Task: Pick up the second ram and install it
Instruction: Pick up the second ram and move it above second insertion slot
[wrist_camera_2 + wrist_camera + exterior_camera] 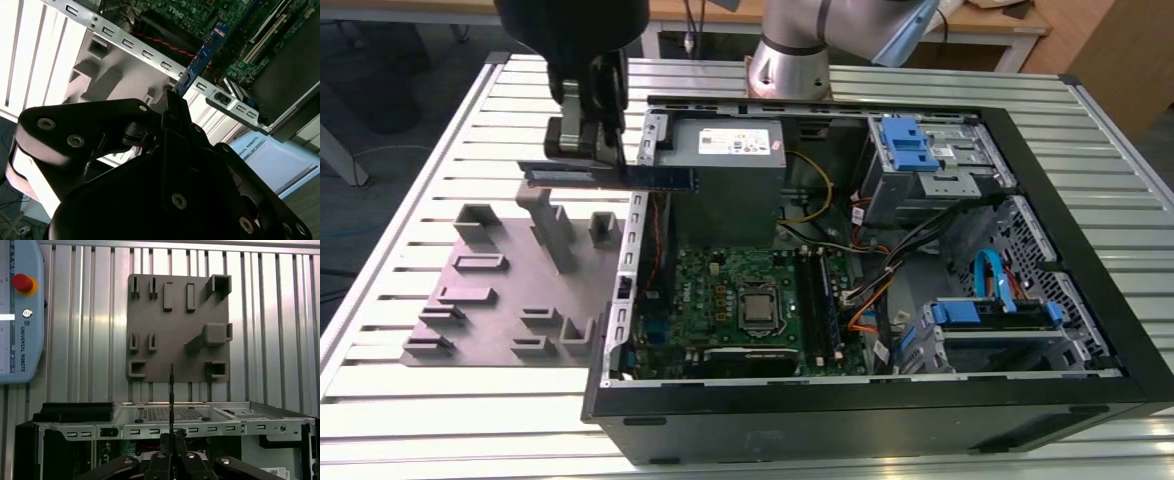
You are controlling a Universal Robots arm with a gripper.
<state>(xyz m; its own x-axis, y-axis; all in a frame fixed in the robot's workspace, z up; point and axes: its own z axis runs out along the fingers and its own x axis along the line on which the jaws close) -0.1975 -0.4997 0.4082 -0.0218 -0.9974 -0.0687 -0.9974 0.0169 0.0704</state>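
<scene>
The gripper (591,158) is clamped on the ram (664,178), holding it on edge above the case wall (636,262), between fixture (487,300) and motherboard (720,275). Any tilt in the grip could snag the ram on that wall or misalign it with its slot.

Dark blue ram (660,179), grey fixture plate (507,285), green motherboard (720,275)

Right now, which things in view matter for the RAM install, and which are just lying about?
In the job: second ram, gripper holding it, motherboard.
Lying about: grey fixture plate, teach pendant, power supply.
</scene>
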